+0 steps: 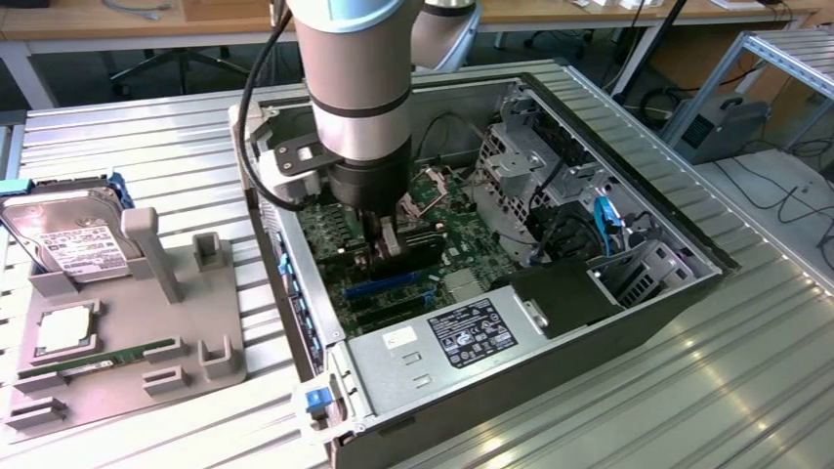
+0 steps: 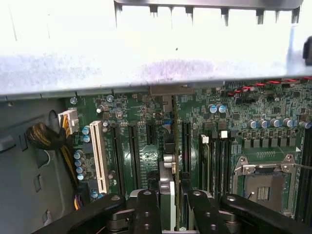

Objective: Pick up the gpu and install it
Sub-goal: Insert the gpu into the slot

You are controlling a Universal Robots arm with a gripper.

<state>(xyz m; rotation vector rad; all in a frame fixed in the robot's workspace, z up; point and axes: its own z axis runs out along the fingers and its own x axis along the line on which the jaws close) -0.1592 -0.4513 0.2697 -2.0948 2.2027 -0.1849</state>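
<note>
My gripper is down inside the open computer case, just above the green motherboard. It is shut on the gpu, a thin dark card held upright on its edge. In the wrist view the gpu appears edge-on, clamped between the two black fingers, and it runs in line with the dark expansion slots on the motherboard. Its lower edge is at the level of the slots. Whether it is pushed into one I cannot tell.
A white slot and the empty processor socket flank the card. The case's rear wall is close ahead. Outside the case, a grey fixture holds a silver hard drive, a memory stick and a processor.
</note>
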